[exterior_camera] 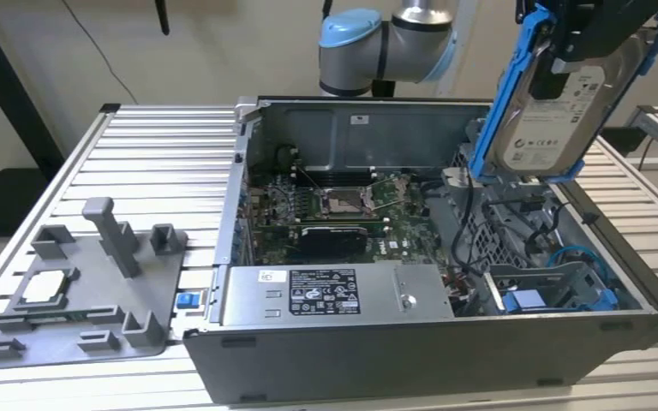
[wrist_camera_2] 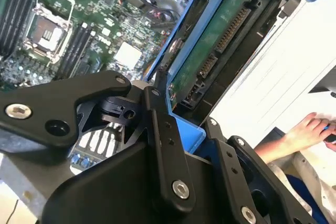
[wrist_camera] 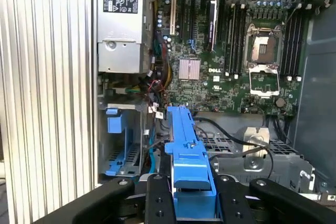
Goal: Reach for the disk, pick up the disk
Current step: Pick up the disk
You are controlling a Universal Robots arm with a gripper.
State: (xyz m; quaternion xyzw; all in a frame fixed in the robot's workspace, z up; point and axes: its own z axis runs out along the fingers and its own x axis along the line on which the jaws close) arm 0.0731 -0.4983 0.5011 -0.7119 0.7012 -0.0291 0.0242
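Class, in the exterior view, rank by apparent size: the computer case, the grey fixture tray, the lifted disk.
1. Computer case
2. Grey fixture tray
3. Disk, which hangs in the gripper.

A metal table (exterior_camera: 158, 145) with ribbed silver slats carries two things. The open computer case (exterior_camera: 421, 342) stands on it toward the exterior view's right. A grey plastic tray (exterior_camera: 89, 300) lies flat on it at the exterior view's left, just beside the case.
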